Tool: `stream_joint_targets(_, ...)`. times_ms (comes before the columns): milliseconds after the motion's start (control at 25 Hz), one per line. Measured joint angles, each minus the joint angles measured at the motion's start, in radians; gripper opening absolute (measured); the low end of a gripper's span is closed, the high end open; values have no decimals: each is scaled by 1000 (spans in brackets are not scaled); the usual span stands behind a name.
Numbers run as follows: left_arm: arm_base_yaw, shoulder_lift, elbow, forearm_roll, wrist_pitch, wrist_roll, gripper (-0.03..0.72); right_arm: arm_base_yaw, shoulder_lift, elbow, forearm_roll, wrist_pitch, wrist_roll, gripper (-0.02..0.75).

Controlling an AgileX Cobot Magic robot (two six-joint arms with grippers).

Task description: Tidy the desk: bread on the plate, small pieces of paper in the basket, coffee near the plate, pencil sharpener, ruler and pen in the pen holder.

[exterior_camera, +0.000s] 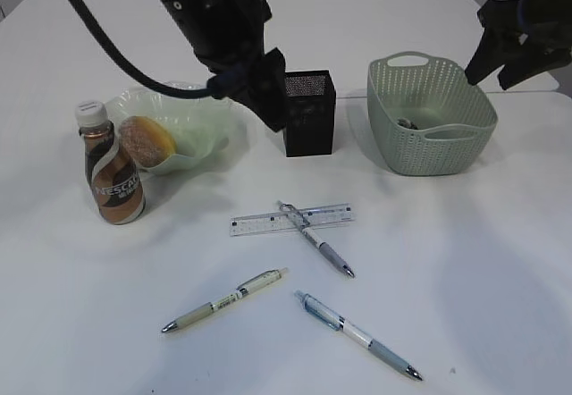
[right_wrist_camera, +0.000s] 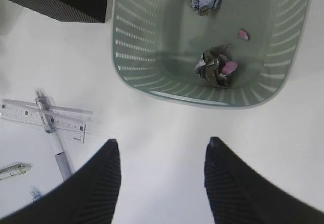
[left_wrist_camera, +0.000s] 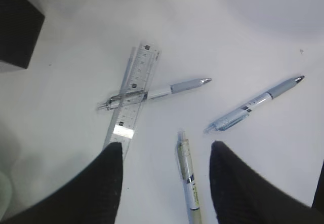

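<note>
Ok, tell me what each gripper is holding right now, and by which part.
Nothing is held. The left gripper is open over the white desk, and the right gripper is open beside the pale green perforated basket.

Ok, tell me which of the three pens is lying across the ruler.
The grey-grip pen nearest the pen holder; it crosses the ruler. The greenish pen and blue pen lie apart on bare desk.

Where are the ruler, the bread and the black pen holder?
ruler (exterior_camera: 255, 224), exterior view, on its left half.
bread (exterior_camera: 147, 141), exterior view, on its sugared top.
pen holder (exterior_camera: 310, 125), exterior view, on its front wall.
</note>
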Motion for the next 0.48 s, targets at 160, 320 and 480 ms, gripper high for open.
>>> stream_joint_targets(160,-32,29,0,13,-24,15,395,-2,0,0,0,0,0,425)
stream_joint_targets(320,-78,57,0,76,-61,44,452,-2,0,0,0,0,0,425)
stream_joint_targets(480,-118,83,0,126,-99,80,475,-2,0,0,-1,0,2,426)
